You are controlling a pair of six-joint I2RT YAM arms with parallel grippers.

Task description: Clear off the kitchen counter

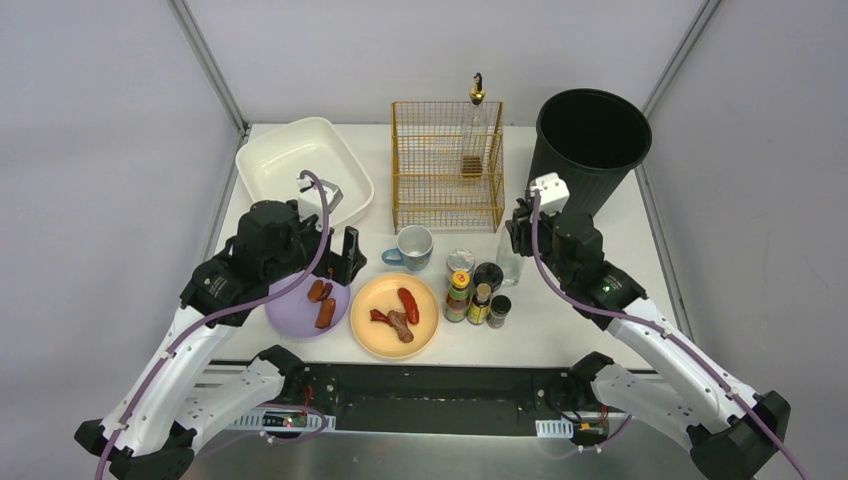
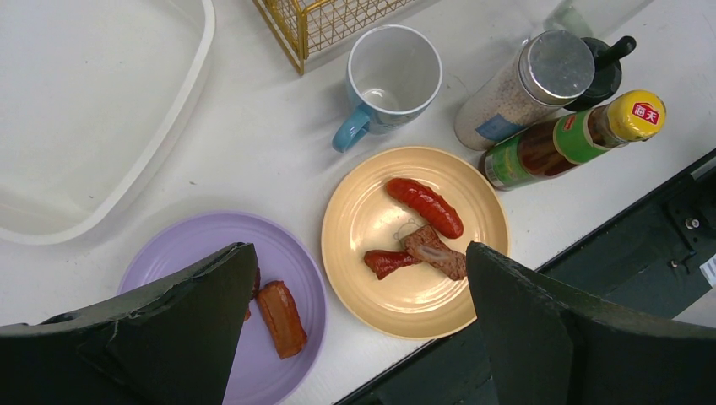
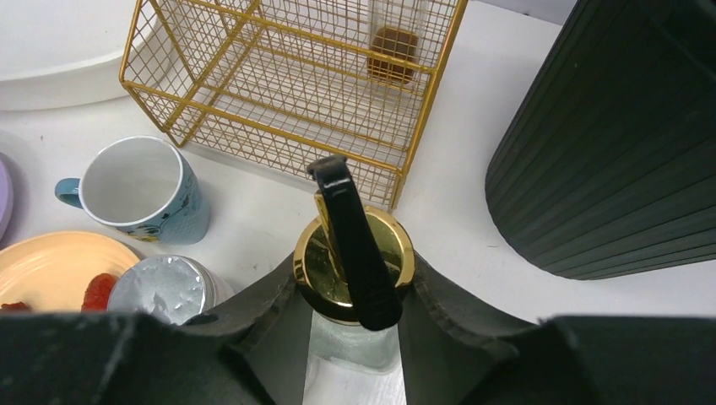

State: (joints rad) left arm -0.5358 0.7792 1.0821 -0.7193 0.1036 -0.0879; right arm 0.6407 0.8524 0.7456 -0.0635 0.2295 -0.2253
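The white kitchen counter [image 1: 580, 320] holds a purple plate [image 1: 295, 318] with sausage pieces, a yellow plate [image 1: 375, 335] with sausages, a blue mug [image 1: 413, 247] and a cluster of condiment bottles [image 1: 470, 295]. My left gripper [image 1: 335, 262] is open and empty, hovering over the gap between the purple plate [image 2: 194, 245] and the yellow plate [image 2: 363, 211]. My right gripper [image 3: 355, 278] is shut on a clear glass bottle [image 3: 350, 346] with a gold cap and black spout, standing upright right of the cluster [image 1: 508, 262].
A gold wire basket [image 1: 447, 165] with an oil bottle [image 1: 476, 125] inside stands at the back centre. A black bin [image 1: 590, 145] is at the back right, a white basin [image 1: 300, 165] at the back left. A black rail runs along the front edge.
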